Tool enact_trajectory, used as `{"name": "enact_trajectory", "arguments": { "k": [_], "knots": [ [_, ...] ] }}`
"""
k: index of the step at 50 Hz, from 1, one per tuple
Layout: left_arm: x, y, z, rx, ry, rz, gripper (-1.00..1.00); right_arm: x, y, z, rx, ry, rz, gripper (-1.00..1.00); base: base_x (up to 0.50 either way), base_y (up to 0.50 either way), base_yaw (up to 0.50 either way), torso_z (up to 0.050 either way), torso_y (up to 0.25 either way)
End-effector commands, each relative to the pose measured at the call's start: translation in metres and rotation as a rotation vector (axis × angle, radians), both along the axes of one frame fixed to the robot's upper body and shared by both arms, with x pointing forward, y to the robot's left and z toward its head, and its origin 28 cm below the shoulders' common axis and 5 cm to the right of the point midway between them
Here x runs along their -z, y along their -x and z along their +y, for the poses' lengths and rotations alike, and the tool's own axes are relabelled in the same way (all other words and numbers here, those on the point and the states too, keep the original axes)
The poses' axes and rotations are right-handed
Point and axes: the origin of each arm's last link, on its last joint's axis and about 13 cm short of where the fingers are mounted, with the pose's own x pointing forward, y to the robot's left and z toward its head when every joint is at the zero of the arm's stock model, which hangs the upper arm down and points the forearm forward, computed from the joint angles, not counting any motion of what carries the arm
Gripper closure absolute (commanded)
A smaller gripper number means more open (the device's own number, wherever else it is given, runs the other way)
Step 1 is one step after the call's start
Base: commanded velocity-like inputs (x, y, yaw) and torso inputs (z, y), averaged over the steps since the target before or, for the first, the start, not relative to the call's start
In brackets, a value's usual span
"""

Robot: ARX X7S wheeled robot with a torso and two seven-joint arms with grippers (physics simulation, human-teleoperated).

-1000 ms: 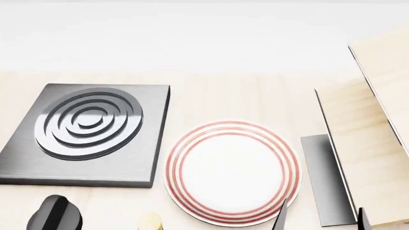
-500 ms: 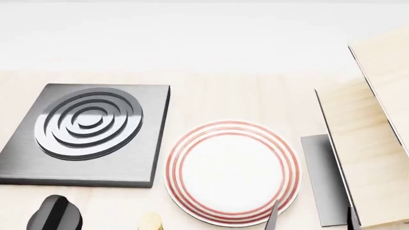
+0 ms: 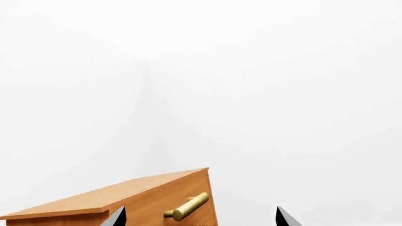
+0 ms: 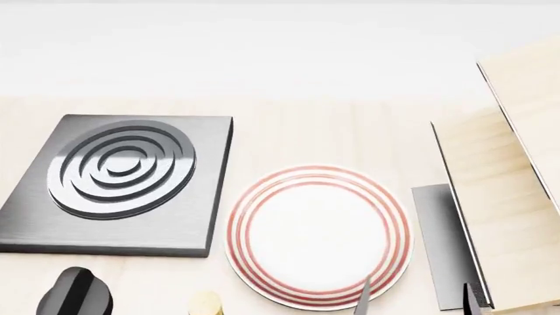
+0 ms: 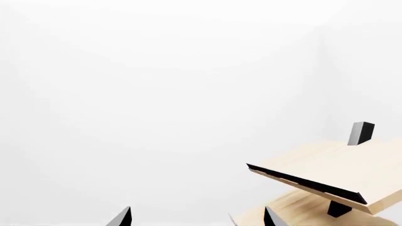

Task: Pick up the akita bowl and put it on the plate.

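Right fingers [image 4: 360, 300] spread, tip over plate [image 4: 319, 236] near rim | bowl unseen

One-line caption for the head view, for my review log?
Empty red-ringed plate beside the dark burner on a pale wooden table; right gripper fingertips at the bottom edge; no bowl visible.

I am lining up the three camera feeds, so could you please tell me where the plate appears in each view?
Head view: the plate lies low and centre, just right of the dark burner.
Left wrist view: not in it.
Right wrist view: not in it.
Shared landmark: the pale wooden rack with dark edges, at the head view's right, appears to be the one in the right wrist view.
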Motion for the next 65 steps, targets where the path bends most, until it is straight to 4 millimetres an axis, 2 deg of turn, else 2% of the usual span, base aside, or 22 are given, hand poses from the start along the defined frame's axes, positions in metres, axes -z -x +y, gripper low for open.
{"name": "enact_trajectory", "arguments": {
  "k": [1, 14, 23, 47, 54, 56, 65],
  "knots": [
    [-0.008, 0.003, 0.003, 0.037, -0.023, 0.108, -1.00, 0.003, -0.002, 0.001, -0.004, 0.002, 0.011, -1.00, 0.00, 0.00, 0.00, 0.000, 0.000],
    [-0.004, 0.007, -0.001, 0.091, 0.045, 0.318, -1.00, 0.007, -0.005, 0.002, -0.003, 0.005, 0.025, -1.00, 0.00, 0.00, 0.00, 0.000, 0.000],
    [-0.014, 0.009, 0.003, 0.120, 0.105, 0.411, -1.00, 0.008, -0.005, 0.002, -0.002, 0.006, 0.030, -1.00, 0.00, 0.00, 0.00, 0.000, 0.000],
    [-0.013, 0.015, 0.008, 0.106, 0.159, 0.519, -1.00, 0.010, -0.006, 0.003, -0.003, 0.007, 0.037, -1.00, 0.00, 0.00, 0.00, 0.000, 0.000],
    [-0.020, 0.018, 0.006, 0.061, 0.211, 0.510, -1.00, 0.011, -0.007, 0.004, -0.006, 0.007, 0.041, -1.00, 0.00, 0.00, 0.00, 0.000, 0.000],
    [-0.022, 0.017, 0.006, -0.005, 0.211, 0.490, -1.00, 0.011, -0.006, 0.004, -0.006, 0.005, 0.040, -1.00, 0.00, 0.00, 0.00, 0.000, 0.000],
    [-0.025, 0.015, 0.007, -0.053, 0.276, 0.545, -1.00, 0.012, -0.007, 0.004, -0.007, 0.001, 0.045, -1.00, 0.00, 0.00, 0.00, 0.000, 0.000]
  ]
}}
